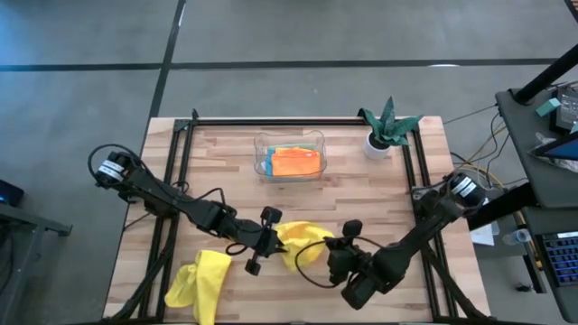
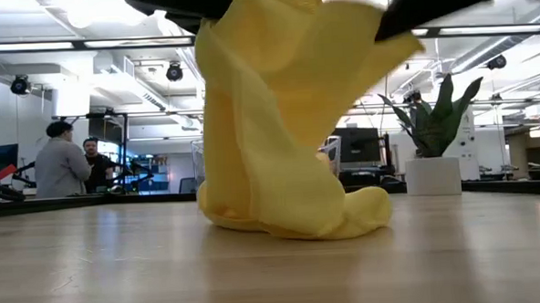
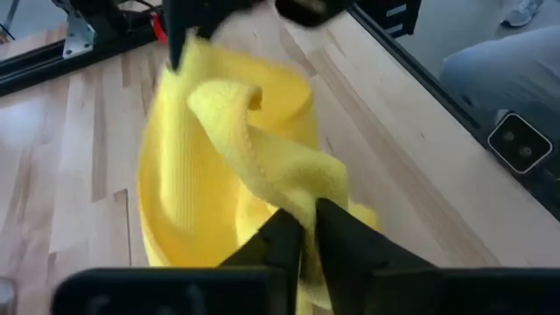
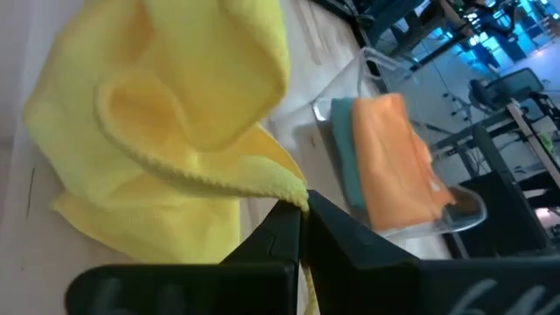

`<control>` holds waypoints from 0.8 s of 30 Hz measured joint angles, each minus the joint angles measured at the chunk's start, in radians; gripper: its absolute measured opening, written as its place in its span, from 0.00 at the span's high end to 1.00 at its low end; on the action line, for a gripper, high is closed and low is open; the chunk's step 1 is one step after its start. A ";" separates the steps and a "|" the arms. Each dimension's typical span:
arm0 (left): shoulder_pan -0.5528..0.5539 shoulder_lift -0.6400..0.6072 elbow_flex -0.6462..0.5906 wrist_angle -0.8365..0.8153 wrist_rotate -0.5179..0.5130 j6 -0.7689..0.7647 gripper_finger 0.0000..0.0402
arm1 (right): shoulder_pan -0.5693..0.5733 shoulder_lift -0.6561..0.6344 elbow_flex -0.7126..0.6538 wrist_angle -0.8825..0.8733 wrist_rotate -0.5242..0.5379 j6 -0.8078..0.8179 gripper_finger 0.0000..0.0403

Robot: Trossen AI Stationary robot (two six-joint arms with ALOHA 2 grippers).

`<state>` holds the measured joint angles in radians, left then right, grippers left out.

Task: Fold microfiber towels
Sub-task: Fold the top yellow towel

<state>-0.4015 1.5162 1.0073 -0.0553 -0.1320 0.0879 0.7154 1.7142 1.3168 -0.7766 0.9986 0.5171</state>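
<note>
Centrally, the yellow towel [image 1: 302, 239] hangs bunched between the left hand [image 3: 302, 229] and right hand [image 4: 300, 213], each clamped on an edge.

The pale butcher-block wooden table [image 1: 226, 171] stands on a smooth grey concrete floor [image 1: 81, 99] crossed by dark seam lines. A black metal frame [image 1: 271, 120] runs along the table's edges. Beside it on the right sits a dark side bench [image 1: 542, 135] cluttered with cables and equipment. Seen level across the tabletop, the room is a large open workshop with a white ceiling, exposed ducts and long strip lights [image 2: 83, 41]. Two people [image 2: 74, 165] stand at far desks among dark monitors [image 2: 361, 147].
</note>
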 joint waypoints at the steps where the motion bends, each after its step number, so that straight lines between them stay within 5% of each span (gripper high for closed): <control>1: 0.000 0.000 0.000 -0.002 0.000 0.000 0.92 | -0.001 -0.005 0.019 -0.024 0.000 0.000 0.98; 12: 0.001 0.001 0.000 0.047 -0.031 -0.004 0.63 | -0.009 -0.038 0.176 -0.089 0.024 -0.120 0.98; 24: 0.003 0.002 0.000 0.115 -0.032 -0.031 0.60 | -0.013 -0.040 0.234 -0.089 0.026 -0.187 0.98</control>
<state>-0.3982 1.5177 1.0073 0.0596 -0.1637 0.0570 0.7029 1.6737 1.5509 -0.8652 1.0248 0.3305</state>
